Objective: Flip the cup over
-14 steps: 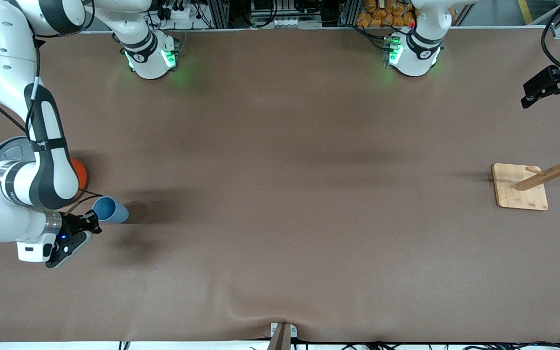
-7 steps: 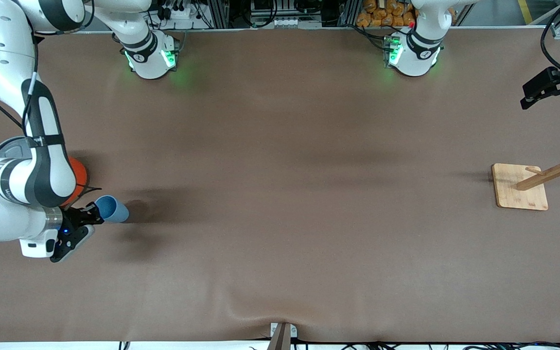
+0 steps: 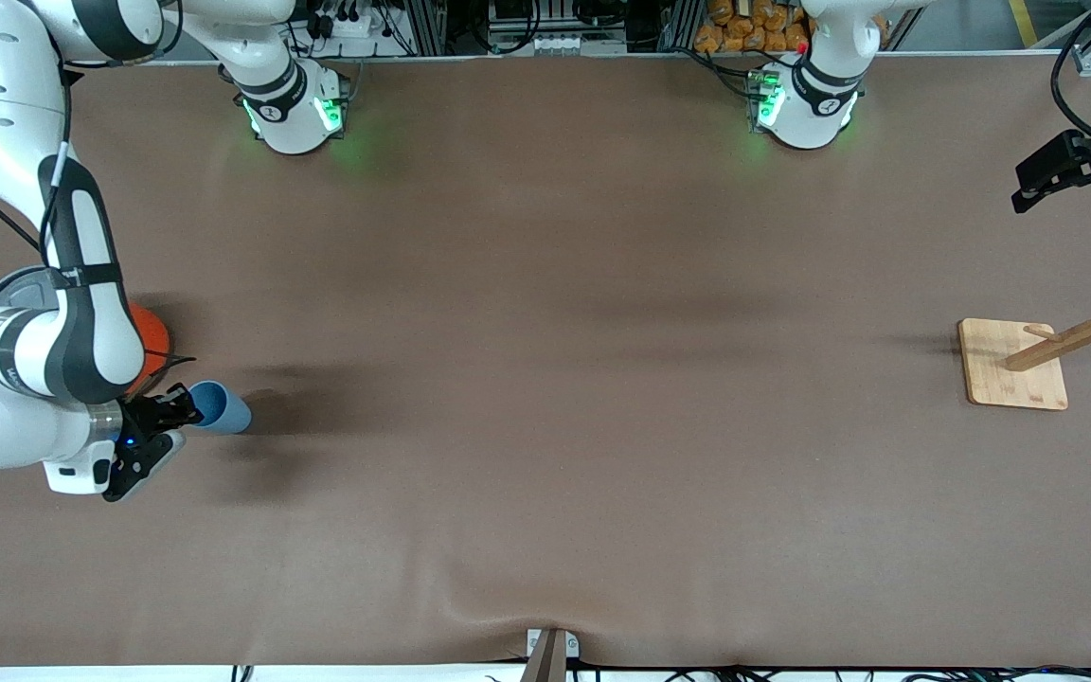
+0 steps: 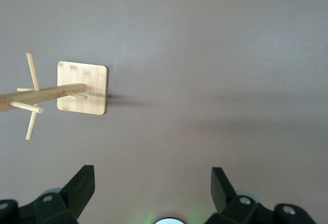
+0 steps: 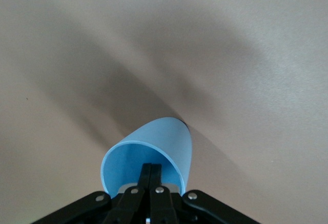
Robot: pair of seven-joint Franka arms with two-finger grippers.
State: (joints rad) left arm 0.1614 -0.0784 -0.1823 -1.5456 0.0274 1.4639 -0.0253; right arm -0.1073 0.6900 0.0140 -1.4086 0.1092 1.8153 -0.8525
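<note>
The light blue cup stands upright on the brown table near the right arm's end, its mouth facing up. It fills the low middle of the right wrist view, darker blue inside. My right gripper is low at the cup's mouth. Its fingers are pressed together, and their tips reach into the opening with no wall between them. My left gripper waits, open and empty, high over the left arm's end of the table.
An orange-red can stands right beside the right arm's wrist, farther from the front camera than the cup. A wooden peg rack on a square base stands at the left arm's end and also shows in the left wrist view.
My right gripper has moved from beside the cup, on the side nearer to the front camera, up to its mouth, and its fingertips now reach inside. The cup has hardly shifted. The left arm has not moved.
</note>
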